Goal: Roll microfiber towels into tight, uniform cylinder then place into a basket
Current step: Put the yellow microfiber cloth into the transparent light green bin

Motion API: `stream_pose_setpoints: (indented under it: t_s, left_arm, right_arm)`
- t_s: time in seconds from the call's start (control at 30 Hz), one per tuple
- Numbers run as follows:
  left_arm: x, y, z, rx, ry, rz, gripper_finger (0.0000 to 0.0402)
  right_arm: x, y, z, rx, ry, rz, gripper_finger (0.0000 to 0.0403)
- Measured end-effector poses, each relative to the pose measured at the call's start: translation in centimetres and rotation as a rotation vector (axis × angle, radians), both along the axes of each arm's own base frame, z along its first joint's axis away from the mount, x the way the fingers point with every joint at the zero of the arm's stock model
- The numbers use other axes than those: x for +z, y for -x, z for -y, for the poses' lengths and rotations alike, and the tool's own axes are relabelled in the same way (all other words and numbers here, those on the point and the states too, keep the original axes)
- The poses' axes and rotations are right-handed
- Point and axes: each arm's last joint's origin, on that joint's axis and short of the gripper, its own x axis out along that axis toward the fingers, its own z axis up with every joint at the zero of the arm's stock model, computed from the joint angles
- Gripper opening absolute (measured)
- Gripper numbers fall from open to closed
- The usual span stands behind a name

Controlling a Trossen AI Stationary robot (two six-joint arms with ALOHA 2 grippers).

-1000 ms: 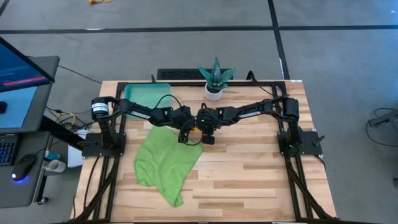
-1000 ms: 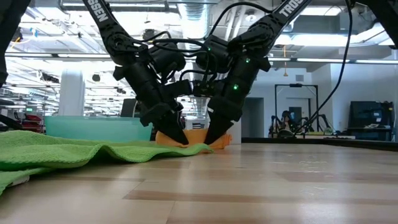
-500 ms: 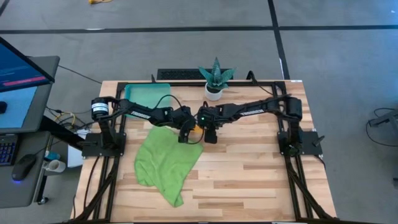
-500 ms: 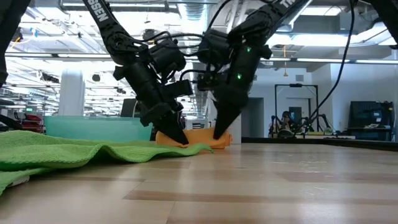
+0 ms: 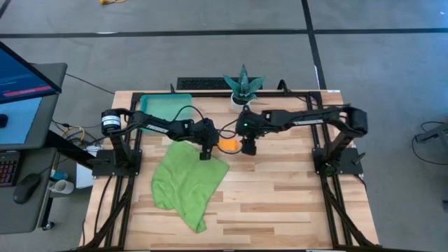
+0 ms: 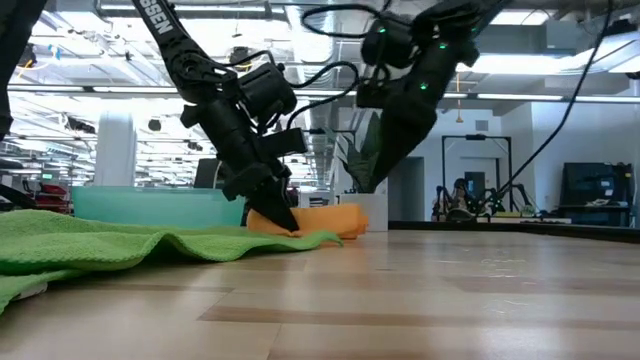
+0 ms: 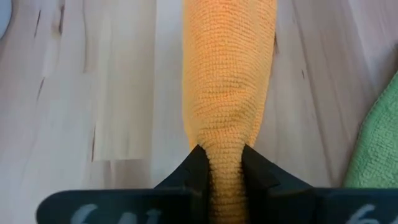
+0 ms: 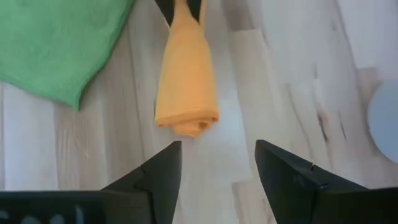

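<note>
Nearest us, the green towel (image 5: pixel 187 183) lies flat and rumpled across the front of the table (image 5: pixel 294 203), not rolled at all; one corner reaches up beside the left gripper (image 5: pixel 205 153). We count that towel as work left.

Left gripper: clenched on one end of the orange towel (image 5: pixel 228 145), which is rolled into a short cylinder lying on the wood. From the left wrist view the roll (image 7: pixel 227 87) runs straight out from between the fingers (image 7: pixel 194 171), pinched narrow at the grip and fatter beyond. The roll looks fairly tight, though we judge it tapered rather than even.

Right gripper (image 5: pixel 248 148): released, fingers (image 8: pixel 158 171) partly open, raised clear of the table just past the free end of the roll. In its wrist view the open end of the roll (image 8: pixel 186 118) shows a spiral of layers, nothing between the fingers.

Farther back, behind the left gripper and toward the left rear corner, the basket (image 5: pixel 165 106) sits with no towel in it that we can see. A small potted plant (image 5: pixel 242 89) stands behind the right gripper.

Our reading: one towel rolled but not yet in the basket; second towel untouched. Roughly the first half of the job nears its end.
</note>
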Motion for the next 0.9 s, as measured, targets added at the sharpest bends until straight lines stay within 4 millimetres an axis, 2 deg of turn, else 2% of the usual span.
stream_pose_setpoints:
  t_s: [0.2, 0.37, 0.67, 0.9]
  left_arm:
    - [1.0, 0.6, -0.1, 0.009, -0.001, -0.002, 0.003]
    - [2.2, 0.6, -0.1, 0.007, -0.014, 0.035, 0.003]
    - [3.9, 1.1, -0.1, -0.018, -0.053, 0.07, 0.003]
    - [6.8, 2.9, -0.7, 0.007, -0.103, 0.069, 0.003]
  right_arm:
    - [0.3, 2.4, -0.5, -0.043, -0.004, 0.117, 0.0224]
    - [-0.2, 3.7, -0.7, -0.074, -0.015, 0.162, 0.0224]
    - [-0.8, 4.0, -0.8, -0.092, -0.029, 0.14, 0.0224]
    - [-0.7, 4.1, -0.7, -0.087, -0.024, 0.144, 0.0224]
